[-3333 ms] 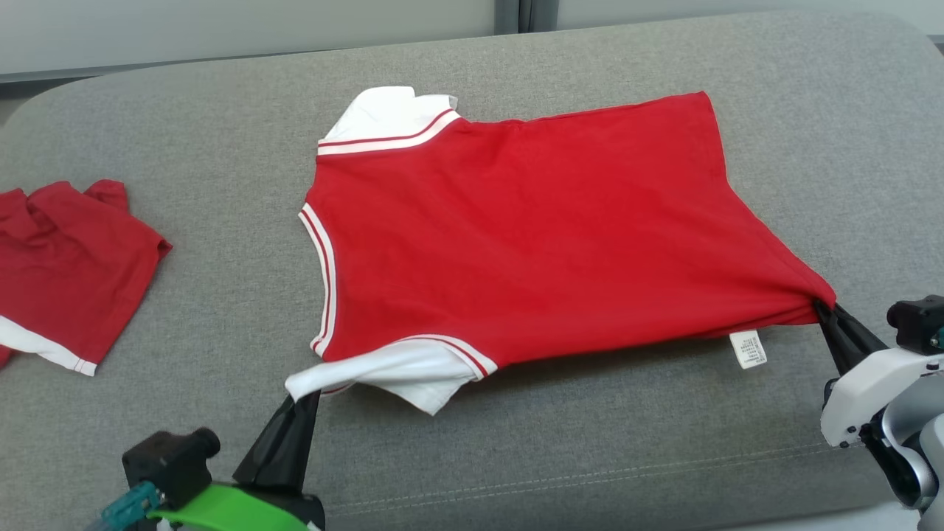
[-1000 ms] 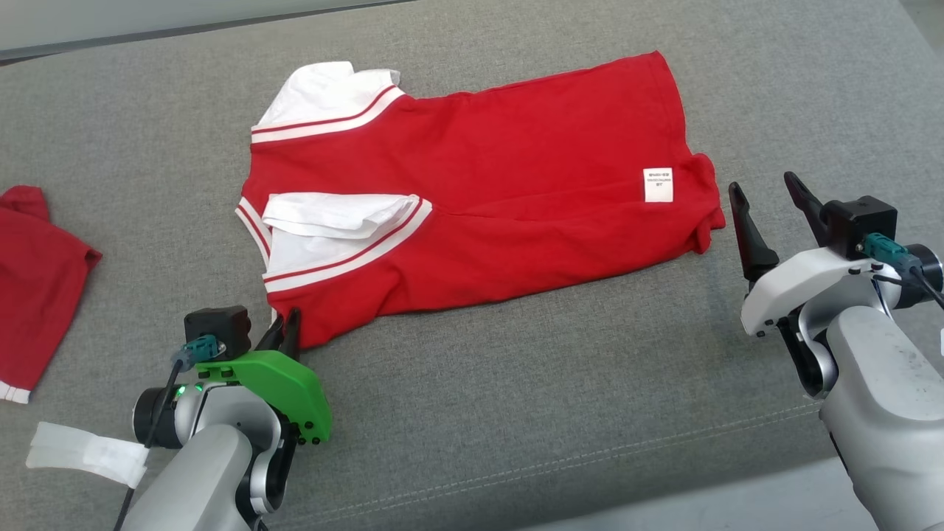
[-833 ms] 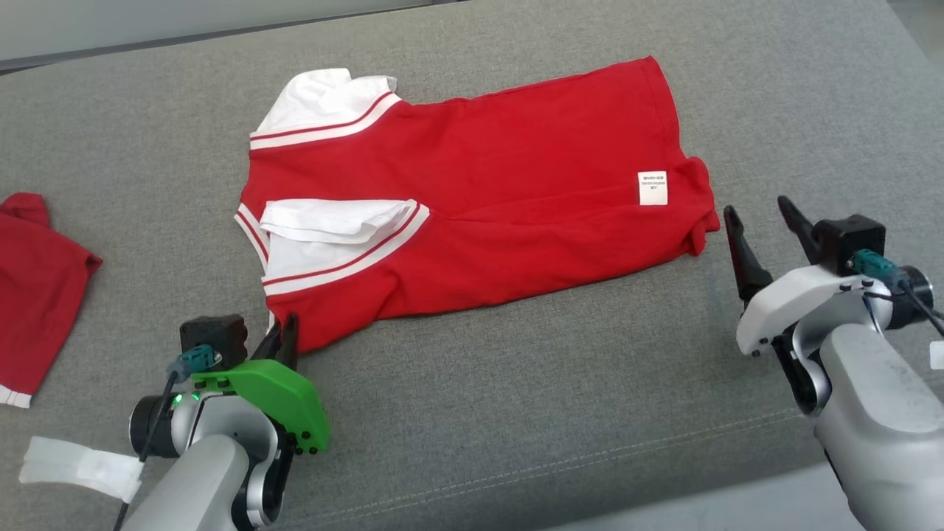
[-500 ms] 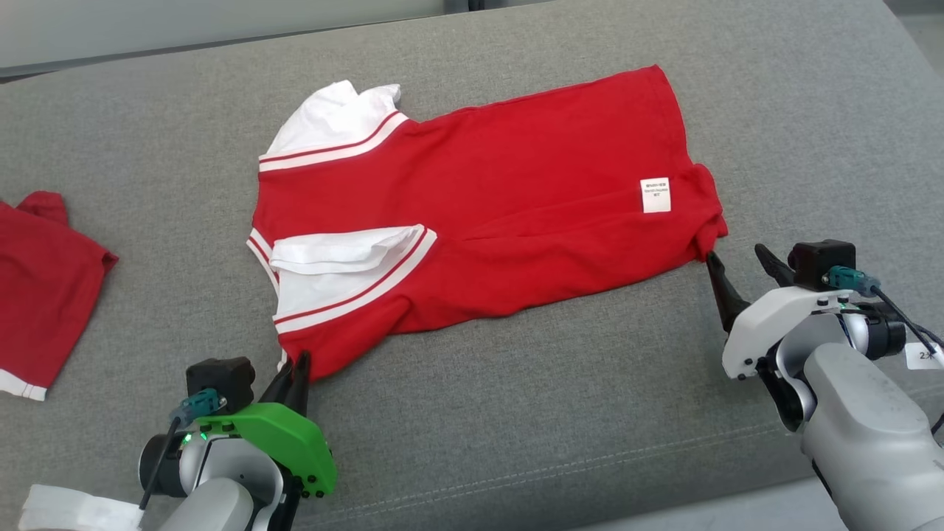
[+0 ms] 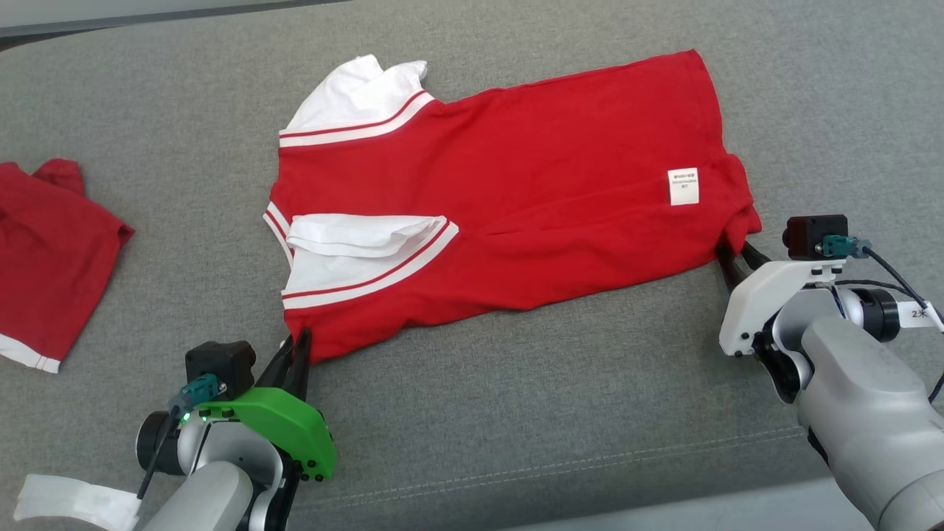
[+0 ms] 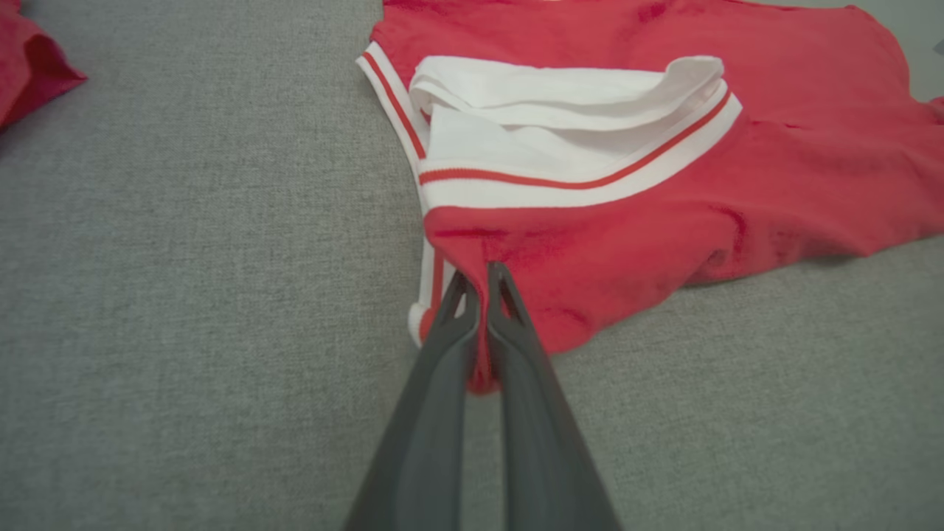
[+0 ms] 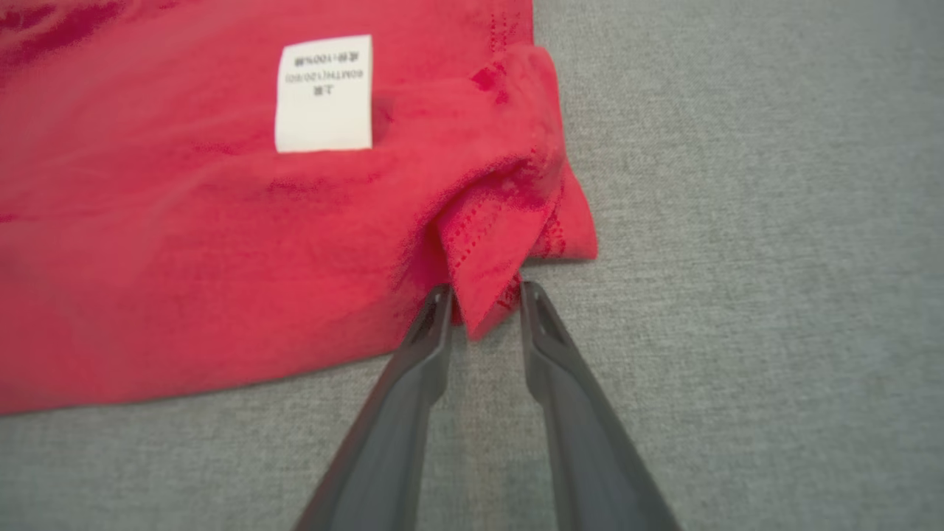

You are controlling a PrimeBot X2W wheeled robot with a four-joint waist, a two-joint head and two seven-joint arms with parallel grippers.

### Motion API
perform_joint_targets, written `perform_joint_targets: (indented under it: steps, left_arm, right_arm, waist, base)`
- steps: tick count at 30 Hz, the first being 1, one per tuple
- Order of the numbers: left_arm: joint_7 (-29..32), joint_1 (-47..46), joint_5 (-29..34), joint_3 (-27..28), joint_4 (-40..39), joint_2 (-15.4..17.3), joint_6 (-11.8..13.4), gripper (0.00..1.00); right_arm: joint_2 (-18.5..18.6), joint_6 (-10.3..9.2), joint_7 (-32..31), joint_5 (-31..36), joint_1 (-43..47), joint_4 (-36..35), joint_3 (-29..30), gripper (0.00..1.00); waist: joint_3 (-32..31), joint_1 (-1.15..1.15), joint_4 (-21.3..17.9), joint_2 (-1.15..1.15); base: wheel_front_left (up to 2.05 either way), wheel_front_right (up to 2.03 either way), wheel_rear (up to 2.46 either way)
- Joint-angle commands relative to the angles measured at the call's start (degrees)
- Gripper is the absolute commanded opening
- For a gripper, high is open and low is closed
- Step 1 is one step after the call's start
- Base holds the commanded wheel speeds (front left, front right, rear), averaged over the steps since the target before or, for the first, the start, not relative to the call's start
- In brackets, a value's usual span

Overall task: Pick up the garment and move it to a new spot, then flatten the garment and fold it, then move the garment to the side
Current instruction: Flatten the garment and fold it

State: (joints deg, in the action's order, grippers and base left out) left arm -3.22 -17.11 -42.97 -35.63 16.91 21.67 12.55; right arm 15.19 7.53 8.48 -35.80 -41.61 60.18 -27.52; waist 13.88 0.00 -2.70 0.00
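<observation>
Left tool (image 6: pixel 477 276) pinched shut, right tool (image 7: pixel 484 295) partly spread

Shirt (image 5: pixel 516 169): soft matt red knit, white ribbed trim. Its label (image 5: pixel 683 186): smooth white printed cloth. Cushion (image 5: pixel 516 413): coarse grey weave, matt, stitched seam. My fingers (image 6: pixel 439 383): smooth dark plastic, satin. Left wrist cover (image 5: pixel 284 428): green plastic, slight sheen. Right wrist cover (image 5: pixel 759 295): white plastic, smooth.

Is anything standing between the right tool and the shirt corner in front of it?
Nothing visible. The right tool is at the shirt; the folded hem corner lies between its parted fingers, with bare sofa around.
</observation>
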Motion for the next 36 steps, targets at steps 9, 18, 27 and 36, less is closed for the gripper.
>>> perform_joint_targets:
  steps: [9, 18, 27, 36]
  left_arm:
    - [-1.52, -1.23, 0.99, -0.31, 0.87, 0.76, -0.34, 0.0]
    - [-3.16, 2.91, 0.07, 0.32, -0.4, 2.47, 0.03, 0.0]
    - [-3.56, 6.77, -0.74, -0.18, -2.68, 3.32, 0.4, 0.0]
    - [-0.38, 9.88, -2.53, -0.81, -3.8, 3.55, 1.65, 0.0]
  right_arm:
    - [1.85, -0.11, 1.46, -4.28, -0.88, 3.29, -4.19, 0.0]
    - [7.29, -0.11, 2.1, -10.19, 4.42, -2.9, -8.85, 0.0]
    - [13.07, -0.11, -0.69, -17.01, 12.32, -10.8, -12.48, 0.0]
    - [15.53, -0.11, -1.47, -19.96, 17.32, -16.37, -13.67, 0.09]
  waist:
    - [0.93, 0.0, 1.0, 0.0]
    - [-1.88, 0.0, -0.12, 0.0]
    - [-3.19, 0.0, 0.21, 0.0]
    - [-3.91, 0.0, -0.44, 0.0]
  base:
    - [0.0, 0.0, 0.0]
    - [0.0, 0.0, 0.0]
    - [0.0, 0.0, 0.0]
    - [0.0, 0.0, 0.0]
